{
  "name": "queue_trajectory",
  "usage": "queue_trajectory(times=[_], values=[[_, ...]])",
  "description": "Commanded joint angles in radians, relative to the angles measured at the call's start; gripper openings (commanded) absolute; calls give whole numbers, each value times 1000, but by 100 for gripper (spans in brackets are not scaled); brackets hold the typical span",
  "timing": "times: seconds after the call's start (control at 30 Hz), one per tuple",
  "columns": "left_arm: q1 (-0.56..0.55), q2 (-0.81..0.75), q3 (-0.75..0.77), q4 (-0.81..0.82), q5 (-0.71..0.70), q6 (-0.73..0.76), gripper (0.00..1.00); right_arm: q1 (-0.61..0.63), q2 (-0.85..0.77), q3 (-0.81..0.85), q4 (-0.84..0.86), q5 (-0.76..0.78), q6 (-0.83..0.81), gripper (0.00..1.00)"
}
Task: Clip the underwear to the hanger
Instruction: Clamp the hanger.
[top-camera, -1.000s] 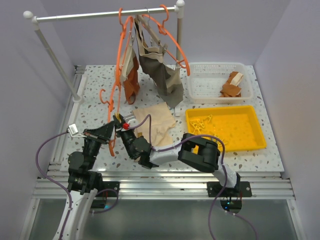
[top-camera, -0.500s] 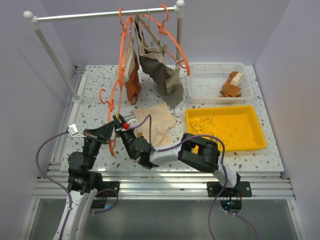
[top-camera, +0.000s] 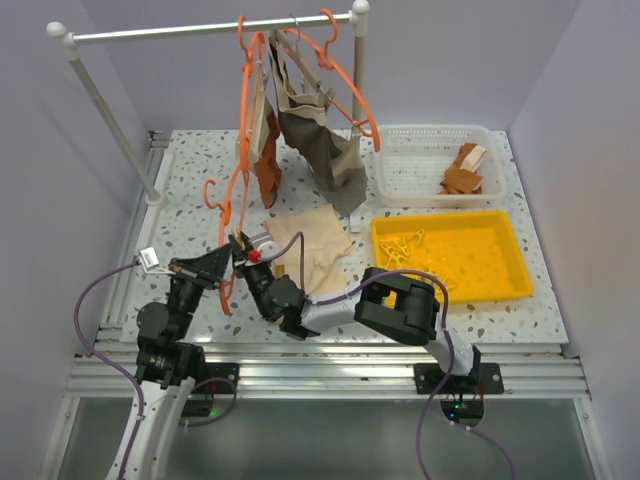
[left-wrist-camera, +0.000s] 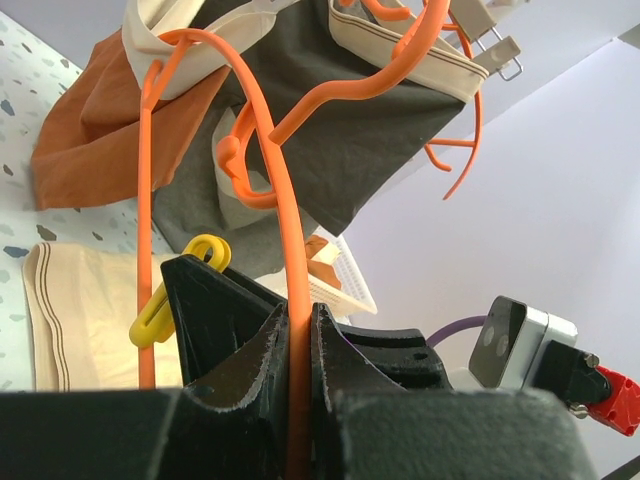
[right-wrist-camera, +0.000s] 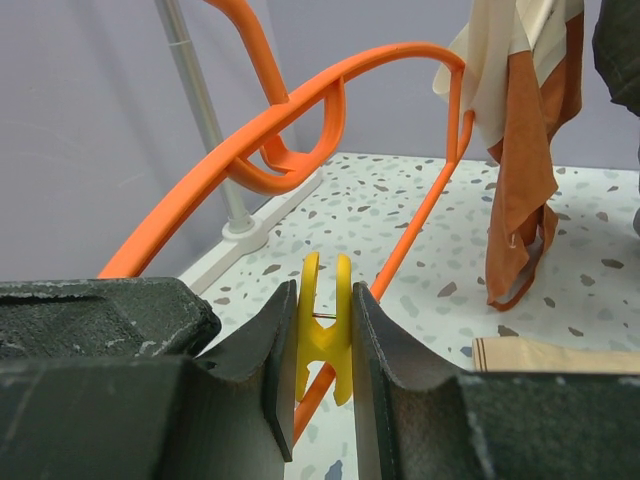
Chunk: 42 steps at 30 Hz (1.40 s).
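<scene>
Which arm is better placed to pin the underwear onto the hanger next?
Right. The right claw is shut on the yellow clothespin, close to the hanger; the left claw is clamped on that hanger, steadying it.

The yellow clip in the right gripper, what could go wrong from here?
1. The right gripper pinches the yellow clip beside the hanger, while the underwear lies flat on the table, apart from it. The clip may close on bare wire, without cloth.
2. The left gripper holds that thin hanger by one rail only, so a push from the clip might twist it or make it slip.
</scene>
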<state>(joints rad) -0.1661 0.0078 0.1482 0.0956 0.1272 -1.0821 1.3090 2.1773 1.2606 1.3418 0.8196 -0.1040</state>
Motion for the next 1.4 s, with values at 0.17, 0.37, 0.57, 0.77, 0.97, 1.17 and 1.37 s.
queue_trajectory(times=[0.17,0.37,0.57,0.77,0.97,1.17,1.37], values=[[-4,-147,-1,70,17,-12,0,10,18,-35,240,-14,30,0],[-4,-146,-1,75,15,-13,0,21,24,-26,211,-45,36,0],[-4,-146,1,78,12,-9,0,33,33,-41,209,-39,39,0],[-4,-146,2,82,14,-10,0,42,44,-41,195,-50,56,0],[-4,-146,4,93,12,-12,0,55,55,-40,168,-65,84,0],[-4,-146,2,95,12,-10,0,65,61,-63,126,-117,133,0],[-4,-147,8,84,15,-7,0,82,56,-89,129,-116,129,0]])
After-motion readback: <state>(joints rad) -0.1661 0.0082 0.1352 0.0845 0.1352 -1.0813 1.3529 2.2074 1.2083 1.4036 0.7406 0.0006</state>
